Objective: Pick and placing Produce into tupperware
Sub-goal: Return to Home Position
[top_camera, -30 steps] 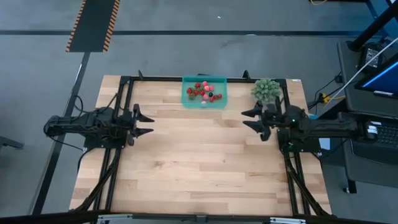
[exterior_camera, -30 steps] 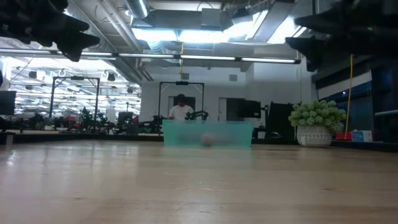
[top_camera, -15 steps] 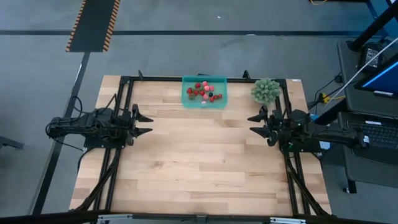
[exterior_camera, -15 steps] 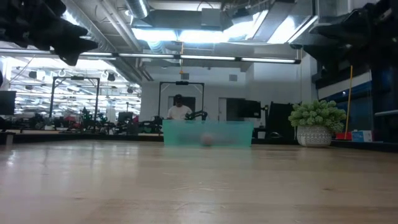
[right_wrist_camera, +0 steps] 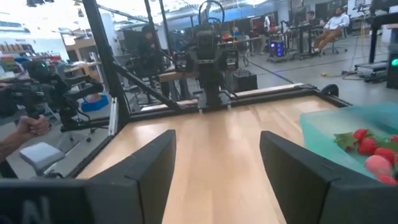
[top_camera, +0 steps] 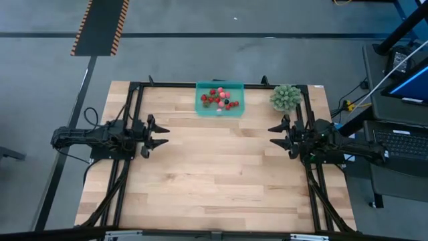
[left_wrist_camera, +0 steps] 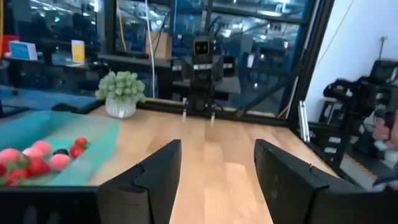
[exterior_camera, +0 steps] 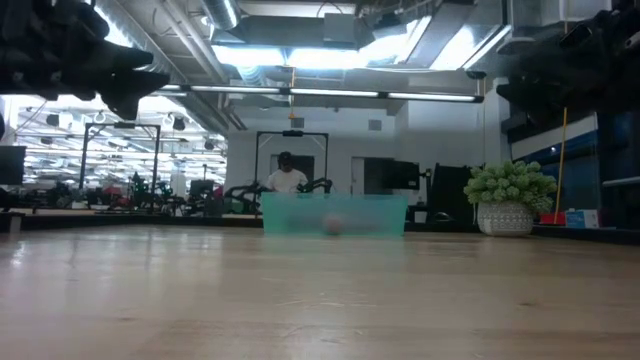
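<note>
from above, your left gripper (top_camera: 166, 135) hovers over the left side of the table (top_camera: 214, 187), jaws spread and empty. the right gripper (top_camera: 271, 136) faces it from the right side, also spread and empty. the produce (top_camera: 219, 98) lies inside the tupperware (top_camera: 198, 100) at the far edge, between the two arms, with a green plant ball (top_camera: 285, 97) near it on the right. at table height, the tupperware stands on the wood, both arms high above it. each wrist camera shows parted fingers (left_wrist_camera: 158, 174) with nothing between them, and red and pink pieces in the tupperware.
</note>
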Robot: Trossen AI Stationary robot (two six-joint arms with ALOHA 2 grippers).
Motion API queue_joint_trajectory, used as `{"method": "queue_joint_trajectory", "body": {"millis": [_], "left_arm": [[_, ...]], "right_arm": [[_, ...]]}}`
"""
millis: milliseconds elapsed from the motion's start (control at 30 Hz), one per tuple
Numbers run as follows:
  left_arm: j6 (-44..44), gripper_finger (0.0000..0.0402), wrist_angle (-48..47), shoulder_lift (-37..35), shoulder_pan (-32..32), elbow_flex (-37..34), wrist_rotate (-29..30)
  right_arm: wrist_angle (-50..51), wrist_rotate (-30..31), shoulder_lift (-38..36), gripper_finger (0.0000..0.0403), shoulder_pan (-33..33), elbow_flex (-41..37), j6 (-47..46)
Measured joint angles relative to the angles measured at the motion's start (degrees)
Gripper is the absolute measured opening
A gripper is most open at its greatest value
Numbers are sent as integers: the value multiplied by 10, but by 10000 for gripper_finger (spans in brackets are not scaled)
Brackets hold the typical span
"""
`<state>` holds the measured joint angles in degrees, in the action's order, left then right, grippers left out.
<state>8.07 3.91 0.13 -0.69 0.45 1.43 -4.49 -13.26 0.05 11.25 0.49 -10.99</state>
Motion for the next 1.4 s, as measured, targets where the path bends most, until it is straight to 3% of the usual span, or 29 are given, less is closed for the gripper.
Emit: {"method": "queue_joint_trajectory", "body": {"millis": [600,933,1400], "left_arm": [[-11,195,-19,0,-1,3,-5],[-12,195,-17,0,-1,3,-5],[-12,195,-17,0,-1,3,-5]], "right_arm": [[18,7,2,236,1,1,52],[18,7,4,236,2,1,-36],[18,7,4,236,2,0,-37]]}}
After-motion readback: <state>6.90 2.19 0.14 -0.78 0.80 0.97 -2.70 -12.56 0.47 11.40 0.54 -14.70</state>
